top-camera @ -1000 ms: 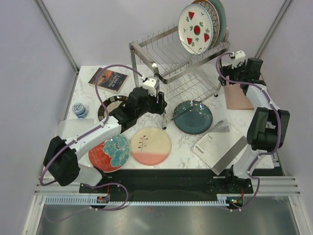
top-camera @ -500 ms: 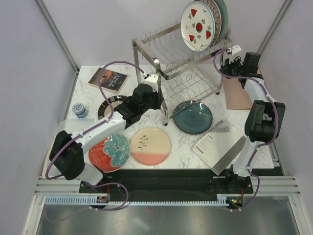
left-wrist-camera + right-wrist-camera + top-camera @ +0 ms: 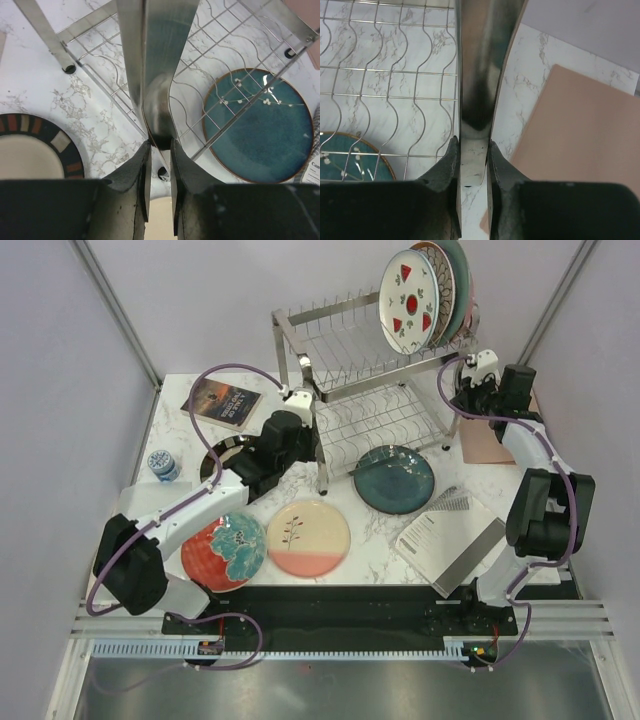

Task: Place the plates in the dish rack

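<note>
Your left claw [image 3: 159, 150] is clamped narrow on the near-left post of the dish rack [image 3: 370, 370], and your right claw [image 3: 472, 147] grips its right post. The rack stands far on the desk [image 3: 385, 530], with 4 upright plates [image 3: 410, 300] in its top tier. Lying flat on the desk are the teal plate [image 3: 394, 479], cream-and-pink plate [image 3: 308, 538], red plate [image 3: 224, 550] and brown plate [image 3: 222, 454].

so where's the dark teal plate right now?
In the top view the teal plate lies flat on the table right of centre, just in front of the dish rack, between the cream-and-pink plate and the paper booklet.
</note>
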